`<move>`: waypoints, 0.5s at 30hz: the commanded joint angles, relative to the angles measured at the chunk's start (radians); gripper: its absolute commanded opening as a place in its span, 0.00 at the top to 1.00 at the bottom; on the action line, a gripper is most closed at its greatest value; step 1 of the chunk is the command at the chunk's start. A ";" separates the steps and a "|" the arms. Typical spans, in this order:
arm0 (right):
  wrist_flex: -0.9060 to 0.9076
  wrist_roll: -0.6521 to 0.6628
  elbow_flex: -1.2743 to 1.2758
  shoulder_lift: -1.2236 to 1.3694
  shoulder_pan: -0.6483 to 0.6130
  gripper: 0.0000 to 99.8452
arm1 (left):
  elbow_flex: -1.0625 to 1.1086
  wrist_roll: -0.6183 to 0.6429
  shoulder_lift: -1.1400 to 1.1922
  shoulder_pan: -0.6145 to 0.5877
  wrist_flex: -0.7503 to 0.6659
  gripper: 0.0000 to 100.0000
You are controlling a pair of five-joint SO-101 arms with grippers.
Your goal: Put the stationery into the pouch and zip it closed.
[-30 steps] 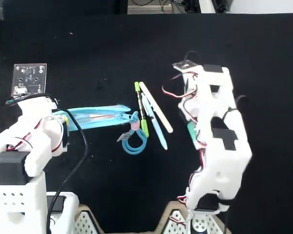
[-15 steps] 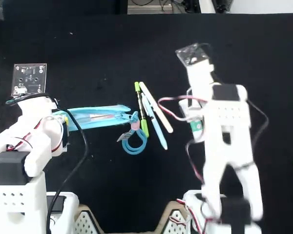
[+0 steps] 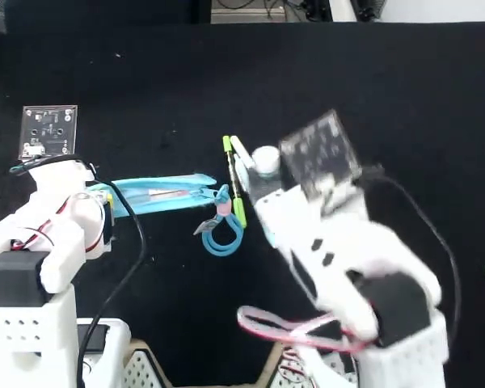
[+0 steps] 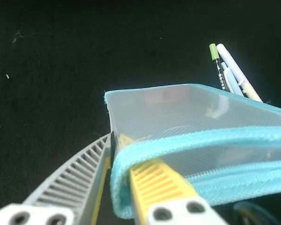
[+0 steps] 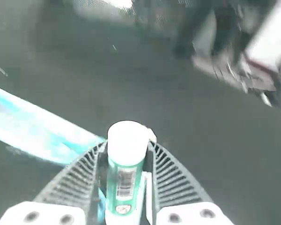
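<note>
By my judgement the task is barely begun. The translucent turquoise-trimmed mesh pouch lies on the black tabletop, apparently unzipped, with the left claw clamped on one end. The right claw is closed round one white-capped green tube near the pouch's mouth. Three pens lie just beside that mouth, unpacked: green pen, white pen, blue pen. Zipping is left to do.
</note>
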 commanded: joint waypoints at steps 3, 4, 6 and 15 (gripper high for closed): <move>-0.157 -0.078 0.004 -0.036 -0.086 0.99 | 0.002 0.005 0.003 0.001 -0.006 0.97; -0.195 -0.087 0.021 -0.036 -0.095 0.99 | 0.002 0.005 0.003 0.001 -0.006 0.97; -0.290 -0.091 0.070 -0.041 -0.127 0.99 | 0.002 0.005 0.003 0.001 -0.006 0.97; -0.463 -0.087 0.232 -0.127 -0.339 0.99 | 0.004 0.005 0.003 0.001 -0.008 0.97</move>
